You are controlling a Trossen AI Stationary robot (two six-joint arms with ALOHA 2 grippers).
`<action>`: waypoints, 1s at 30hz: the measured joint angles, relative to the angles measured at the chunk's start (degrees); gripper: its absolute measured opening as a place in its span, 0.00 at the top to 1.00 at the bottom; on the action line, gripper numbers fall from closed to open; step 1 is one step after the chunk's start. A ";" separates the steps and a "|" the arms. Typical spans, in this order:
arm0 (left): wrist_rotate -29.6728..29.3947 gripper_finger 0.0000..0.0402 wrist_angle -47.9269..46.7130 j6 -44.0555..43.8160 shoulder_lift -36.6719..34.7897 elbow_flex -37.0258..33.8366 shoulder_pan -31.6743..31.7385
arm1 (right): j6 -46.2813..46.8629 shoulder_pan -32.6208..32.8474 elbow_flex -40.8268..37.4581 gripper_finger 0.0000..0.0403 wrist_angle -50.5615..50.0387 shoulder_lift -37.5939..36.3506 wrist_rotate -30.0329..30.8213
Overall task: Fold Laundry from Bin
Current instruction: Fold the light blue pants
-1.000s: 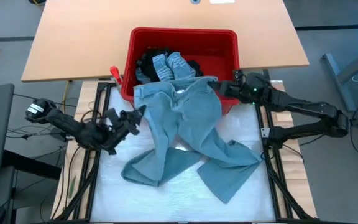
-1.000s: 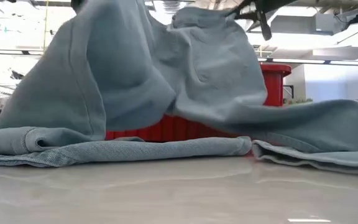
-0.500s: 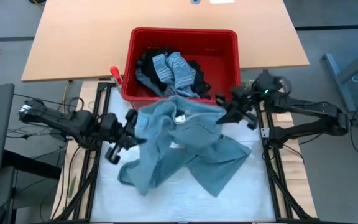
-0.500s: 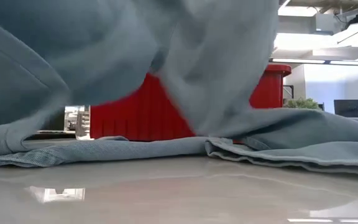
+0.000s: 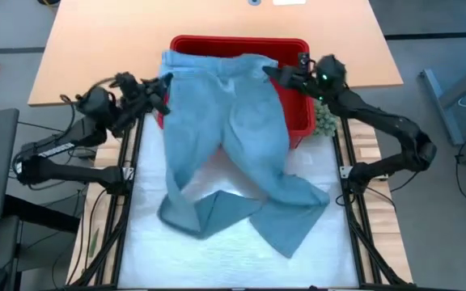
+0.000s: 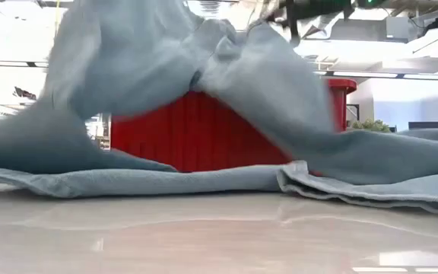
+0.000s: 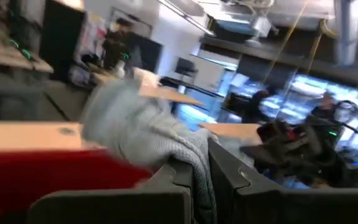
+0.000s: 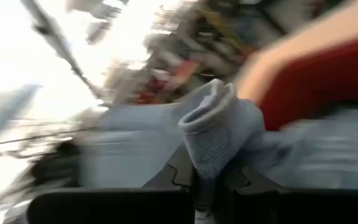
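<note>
A pair of light blue-grey trousers point(image 5: 225, 121) hangs spread over the red bin point(image 5: 301, 113), which stands at the mat's far edge. My left gripper point(image 5: 160, 87) is shut on the waist's left corner and my right gripper point(image 5: 275, 73) on its right corner, both raised above the bin. The two legs trail down onto the white mat, their ends point(image 5: 209, 214) point(image 5: 294, 226) lying flat on it. In the low view the trousers point(image 6: 204, 68) rise like a tent before the bin point(image 6: 196, 137). The other laundry in the bin is hidden under them. My left gripper pinches a bunched fold of the waist edge point(image 7: 191, 158) between its two fingers, coming roughly level from the table's left. The cloth is lifted there and runs across to the other gripper. My right gripper pinches a rolled fold of the waist edge point(image 8: 211, 146) between its two fingers, coming from the table's right. That corner is lifted clear above the bin.
A small green fuzzy lump point(image 5: 324, 121) lies right of the bin. A wooden table top point(image 5: 103, 56) stretches behind and beside the bin. Black frame rails point(image 5: 128, 202) point(image 5: 353, 210) run along both sides of the mat.
Half a second ago the trousers were bunched low over the mat, the bin's contents exposed. Both grippers have since swung up and toward the far edge, still shut. The waist is now spread over the bin, and the legs have been drawn out straighter, their ends on the mat.
</note>
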 joint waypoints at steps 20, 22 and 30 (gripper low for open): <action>10.28 0.99 22.47 -19.75 25.21 0.07 -6.37 | 1.17 8.97 0.07 0.89 -8.40 -0.42 5.75; 11.02 0.99 25.48 -21.47 27.48 0.07 -6.27 | 1.00 9.93 0.12 0.89 -8.62 -0.47 5.10; 17.06 0.99 28.57 -25.67 34.82 2.96 -6.26 | -3.12 9.36 0.05 0.89 -8.48 -0.43 0.80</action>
